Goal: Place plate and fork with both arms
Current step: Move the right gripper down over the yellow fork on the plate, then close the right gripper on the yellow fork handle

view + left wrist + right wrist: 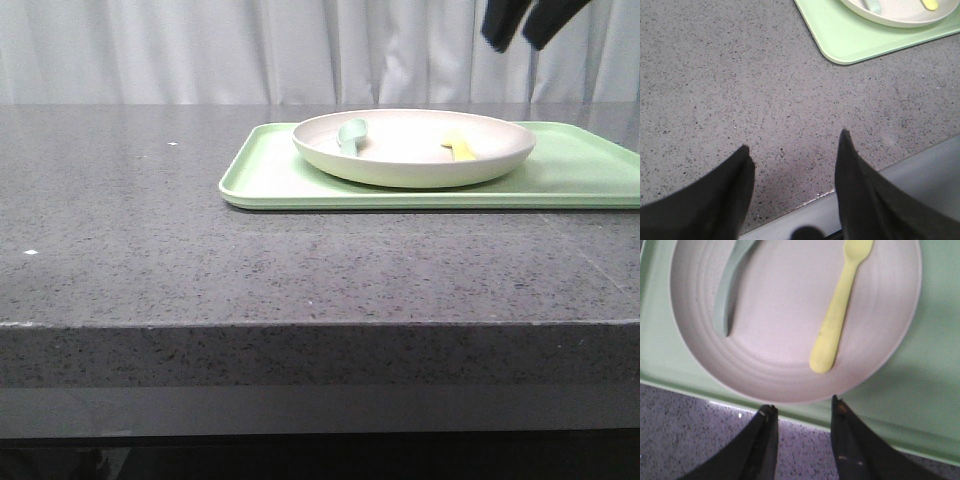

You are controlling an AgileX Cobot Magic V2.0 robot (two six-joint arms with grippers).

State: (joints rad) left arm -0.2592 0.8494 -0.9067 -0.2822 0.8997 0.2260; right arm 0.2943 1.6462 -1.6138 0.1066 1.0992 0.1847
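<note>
The cream plate rests on the light green tray toward the right of the table. Inside it the pale yellow fork lies on the right side, beside a pale teal spoon on the left. From the right wrist, the fork shows handle-first inside the plate. My right gripper is open and empty, raised above the tray's near edge; in the front view it hangs high at the top right. The left gripper is open and empty over bare tabletop near the front edge, apart from the tray.
A grey speckled stone tabletop stretches left of the tray. Its front edge lies just under my left fingers. A white curtain hangs behind the table.
</note>
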